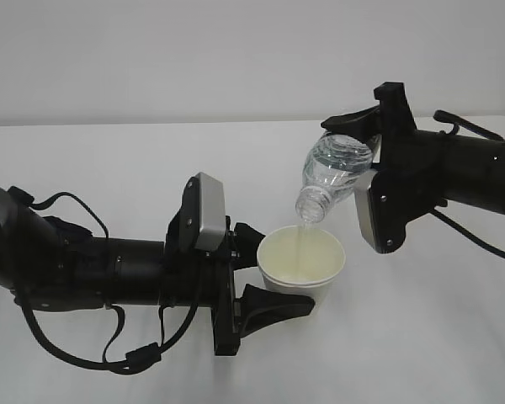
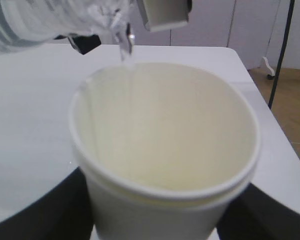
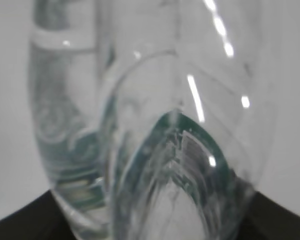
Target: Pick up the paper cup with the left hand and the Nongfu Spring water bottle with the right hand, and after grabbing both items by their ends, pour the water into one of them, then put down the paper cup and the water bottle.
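Left hand [image 1: 265, 282] reaches in from the left, low over the white bench [image 1: 429, 337], its jaws closed round the paper cup [image 1: 301, 268] and pinching it at the lower body, one black finger behind the cup and one in front below it. Cup is upright, mouth open upward, pale cream inside, sitting near the middle of the bench; can't tell if its base touches the surface.

Right hand [image 1: 366, 156] comes in from the right, higher up, jaws clamped on the base end of the Nongfu Spring water bottle [image 1: 332, 175]. Bottle is tilted steeply, capless neck pointing down-left, mouth just above the far rim of the cup. A thin stream of water [image 1: 301, 236] runs from the neck into the cup.

Left wrist view: cup [image 2: 165, 150] fills the frame with black jaws either side at the bottom, bottle [image 2: 35, 22] across the top left corner, water [image 2: 125, 47] falling over the far rim.

Right wrist view: only the clear ribbed bottle [image 3: 155, 130] very close and blurred, a bit of green tint visible in the plastic, dark jaw edges at the bottom corners
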